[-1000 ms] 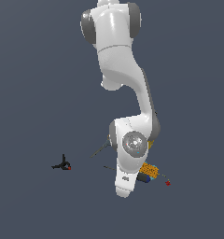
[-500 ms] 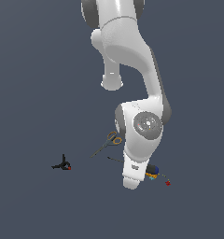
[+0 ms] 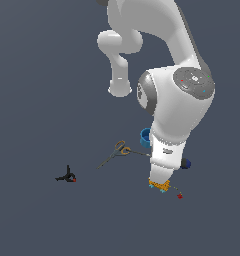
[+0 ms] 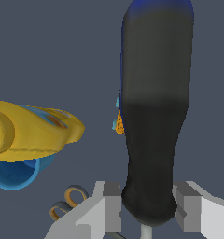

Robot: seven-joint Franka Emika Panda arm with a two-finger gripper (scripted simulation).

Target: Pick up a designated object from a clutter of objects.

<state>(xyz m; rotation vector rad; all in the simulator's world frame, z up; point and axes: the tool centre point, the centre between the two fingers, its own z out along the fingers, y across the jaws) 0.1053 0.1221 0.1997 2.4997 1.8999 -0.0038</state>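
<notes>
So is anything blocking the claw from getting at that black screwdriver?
Nothing visible does. In the wrist view the screwdriver handle already sits between the fingers of the gripper; the yellow bottle and blue cup lie off to one side.
</notes>
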